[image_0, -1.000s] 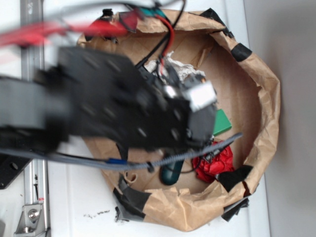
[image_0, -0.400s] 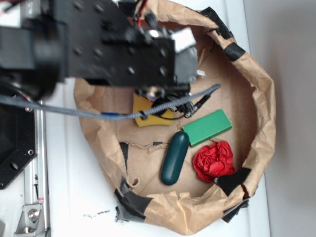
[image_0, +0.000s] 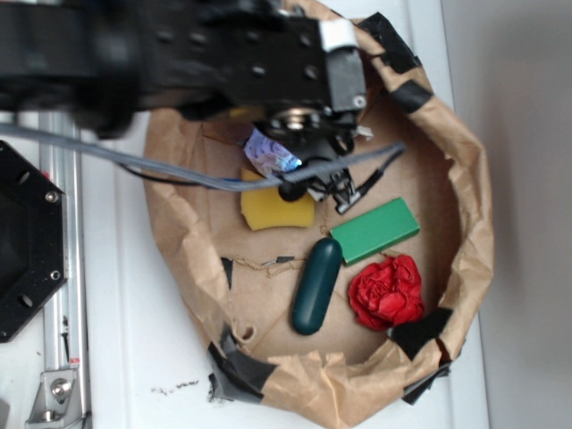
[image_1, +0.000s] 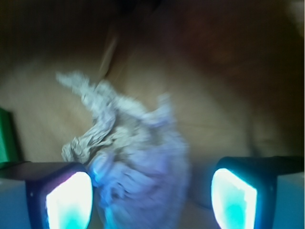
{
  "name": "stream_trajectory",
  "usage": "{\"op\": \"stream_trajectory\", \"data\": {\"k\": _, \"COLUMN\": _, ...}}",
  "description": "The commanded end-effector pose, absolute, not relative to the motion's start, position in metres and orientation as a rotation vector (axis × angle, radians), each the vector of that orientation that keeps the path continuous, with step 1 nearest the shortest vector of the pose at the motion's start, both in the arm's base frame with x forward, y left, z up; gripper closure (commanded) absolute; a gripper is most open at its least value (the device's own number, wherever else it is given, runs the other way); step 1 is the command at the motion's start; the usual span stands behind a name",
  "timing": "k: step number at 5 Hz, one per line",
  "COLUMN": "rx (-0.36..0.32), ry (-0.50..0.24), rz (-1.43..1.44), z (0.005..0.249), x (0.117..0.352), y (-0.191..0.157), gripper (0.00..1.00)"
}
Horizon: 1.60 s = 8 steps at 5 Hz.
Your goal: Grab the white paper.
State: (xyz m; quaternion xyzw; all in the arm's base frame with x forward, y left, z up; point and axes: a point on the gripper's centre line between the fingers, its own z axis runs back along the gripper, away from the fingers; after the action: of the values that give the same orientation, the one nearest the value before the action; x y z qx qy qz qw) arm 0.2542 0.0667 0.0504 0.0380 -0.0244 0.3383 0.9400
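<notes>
Brown bag (image_0: 465,223) walls ring the scene; upper centre, the arm hides most of the white paper (image_1: 138,167), blurred between the gripper (image_1: 152,195), whose pads sit apart.

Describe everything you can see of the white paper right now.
The white paper is a crumpled, off-white, tissue-like wad with grey creases and a twisted tail trailing up-left. It lies on the brown floor of the paper bag, between the end effector's two glowing fingers; the left one looks to be against it, with a gap at the right. In the exterior view only a small patch shows under the arm, just above the yellow sponge.
</notes>
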Motion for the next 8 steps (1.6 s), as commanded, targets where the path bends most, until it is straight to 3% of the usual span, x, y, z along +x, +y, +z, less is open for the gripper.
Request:
{"op": "stream_trajectory", "data": {"k": 1, "rx": 0.009, "ry": 0.039, "rz": 0.639, "z": 0.040, "x": 0.288, "y": 0.076, "gripper": 0.00}}
{"op": "stream_trajectory", "data": {"k": 2, "rx": 0.044, "ry": 0.022, "rz": 0.631, "z": 0.041, "x": 0.285, "y": 0.076, "gripper": 1.00}}
{"op": "stream_trajectory", "data": {"k": 4, "rx": 0.036, "ry": -0.037, "rz": 0.565, "z": 0.059, "x": 0.280, "y": 0.073, "gripper": 1.00}}
{"op": "stream_trajectory", "data": {"k": 5, "rx": -0.053, "ry": -0.135, "rz": 0.476, "z": 0.108, "x": 0.284, "y": 0.063, "gripper": 1.00}}
{"op": "stream_trajectory", "data": {"k": 6, "rx": -0.119, "ry": -0.171, "rz": 0.411, "z": 0.158, "x": 0.283, "y": 0.051, "gripper": 1.00}}
{"op": "stream_trajectory", "data": {"k": 7, "rx": -0.147, "ry": -0.140, "rz": 0.352, "z": 0.180, "x": 0.282, "y": 0.038, "gripper": 1.00}}
{"op": "stream_trajectory", "data": {"k": 8, "rx": -0.119, "ry": -0.161, "rz": 0.305, "z": 0.182, "x": 0.282, "y": 0.031, "gripper": 1.00}}
